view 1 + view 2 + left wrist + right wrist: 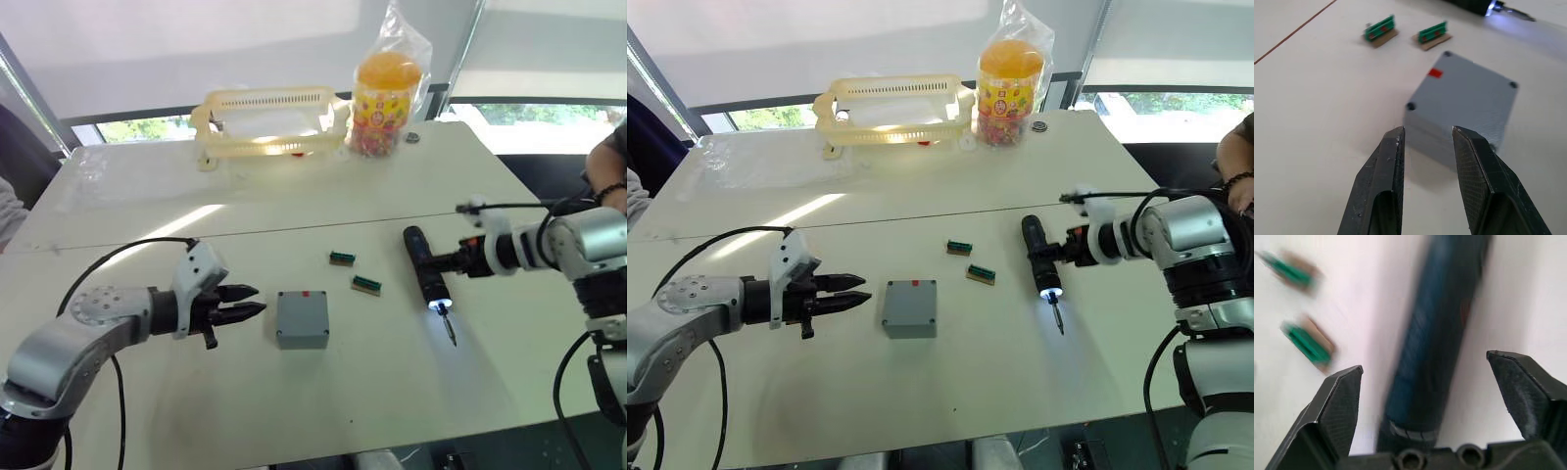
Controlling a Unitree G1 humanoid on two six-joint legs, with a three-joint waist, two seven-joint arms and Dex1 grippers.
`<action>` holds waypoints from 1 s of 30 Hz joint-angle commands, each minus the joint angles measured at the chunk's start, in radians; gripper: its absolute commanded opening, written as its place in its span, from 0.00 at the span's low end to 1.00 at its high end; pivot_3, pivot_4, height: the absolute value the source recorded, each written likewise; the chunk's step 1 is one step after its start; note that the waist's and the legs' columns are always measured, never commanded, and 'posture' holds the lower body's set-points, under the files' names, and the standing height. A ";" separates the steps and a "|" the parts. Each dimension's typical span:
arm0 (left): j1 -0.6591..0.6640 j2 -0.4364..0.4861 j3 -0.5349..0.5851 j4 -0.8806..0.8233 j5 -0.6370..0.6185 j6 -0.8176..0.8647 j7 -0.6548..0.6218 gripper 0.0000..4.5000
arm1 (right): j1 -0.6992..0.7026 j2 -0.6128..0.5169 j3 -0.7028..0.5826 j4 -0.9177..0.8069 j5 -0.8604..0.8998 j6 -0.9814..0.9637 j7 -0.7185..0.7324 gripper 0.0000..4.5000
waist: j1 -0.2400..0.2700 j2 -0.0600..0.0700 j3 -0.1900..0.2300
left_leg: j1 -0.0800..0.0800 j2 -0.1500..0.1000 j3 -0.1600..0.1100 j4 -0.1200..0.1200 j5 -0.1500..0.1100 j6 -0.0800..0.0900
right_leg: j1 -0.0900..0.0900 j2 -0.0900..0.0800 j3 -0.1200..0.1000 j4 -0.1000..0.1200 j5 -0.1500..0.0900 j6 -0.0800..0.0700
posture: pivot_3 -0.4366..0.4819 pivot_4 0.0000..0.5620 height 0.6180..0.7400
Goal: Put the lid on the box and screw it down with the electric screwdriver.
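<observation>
Box [302,318]: lid on, mid-bench | left gripper [250,303]: fingers slightly parted, empty, just beside box | right gripper [1435,396]: fingers wide open, straddling electric screwdriver [426,269] lying on bench [147,196]

Right gripper [1425,382] w/ two black fingers [1337,401] spread wide, straddling the dark blue-black cylindrical electric screwdriver [1437,333]; neither finger touching it. Screwdriver lies on white table [1528,293], pale ring band at the end nearest the gripper. Two small green blocks [1305,345] on brown bases beside the screwdriver, apart from it, blurred.
</observation>
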 commanded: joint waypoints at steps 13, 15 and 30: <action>0.021 -0.128 -0.190 0.088 0.223 -0.195 0.062 0.34 | 0.510 0.149 0.050 -0.772 0.018 -0.199 -0.057 0.99 | 0.010 -0.003 -0.002 | 0.002 0.000 -0.003 0.006 0.005 -0.009 | 0.006 -0.001 -0.002 0.000 0.004 -0.005 | 0.48 0.27 1.00; 0.007 -0.133 -0.208 0.101 0.243 -0.207 0.059 0.34 | 0.520 0.163 0.080 -0.764 0.001 -0.209 -0.061 0.99 | 0.010 -0.003 -0.002 | 0.002 0.000 -0.003 0.006 0.005 -0.009 | 0.006 -0.001 -0.002 0.000 0.004 -0.005 | 0.48 0.27 1.00; -0.199 -0.252 -0.321 0.357 0.386 -0.372 0.001 0.34 | 0.484 0.405 0.070 -0.746 0.154 -0.001 -0.163 0.99 | 0.013 -0.003 -0.002 | 0.001 0.000 -0.004 0.006 0.005 -0.009 | 0.006 0.000 -0.002 0.001 0.006 -0.001 | 0.48 0.27 1.00</action>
